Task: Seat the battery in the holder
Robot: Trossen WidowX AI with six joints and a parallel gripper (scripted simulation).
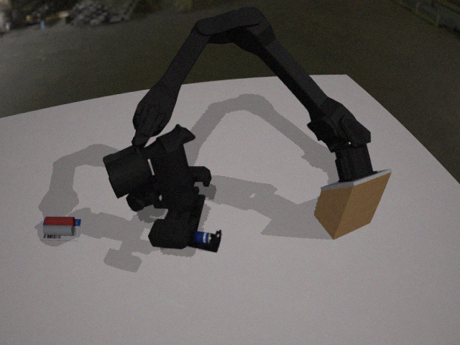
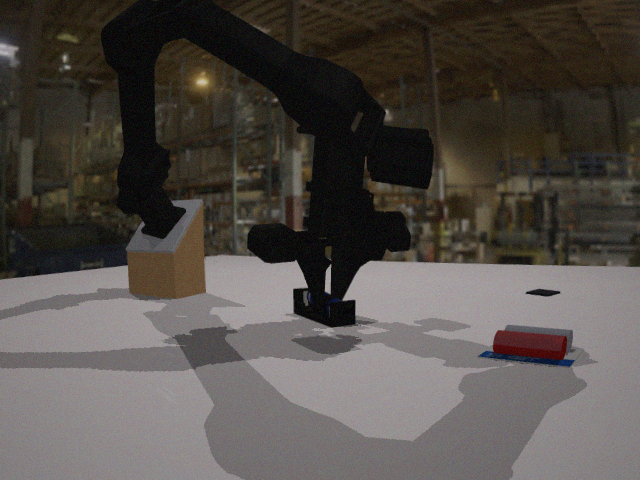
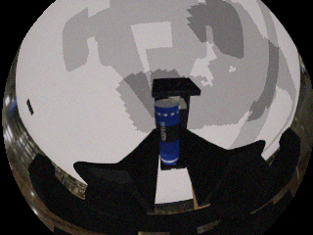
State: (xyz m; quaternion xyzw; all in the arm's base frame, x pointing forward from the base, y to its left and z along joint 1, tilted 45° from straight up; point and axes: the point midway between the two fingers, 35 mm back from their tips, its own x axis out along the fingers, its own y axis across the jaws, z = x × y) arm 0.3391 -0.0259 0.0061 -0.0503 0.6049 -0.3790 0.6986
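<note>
Blue cylindrical battery (image 1: 200, 237) (image 2: 334, 300) (image 3: 169, 134), grasped between black tapered fingers (image 1: 192, 237) (image 2: 328, 304), within black open-topped holder (image 1: 211, 246) (image 2: 342, 313) (image 3: 176, 86); best levelled gently, lip unforced, then released

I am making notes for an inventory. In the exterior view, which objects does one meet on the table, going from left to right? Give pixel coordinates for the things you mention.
Wooden wedge-shaped block with grey top (image 1: 343, 208) (image 2: 150, 273) → black open-topped battery holder (image 1: 212, 246) (image 2: 342, 313) (image 3: 176, 86) → red cylinder (image 1: 59, 221) (image 2: 529, 345)
</note>
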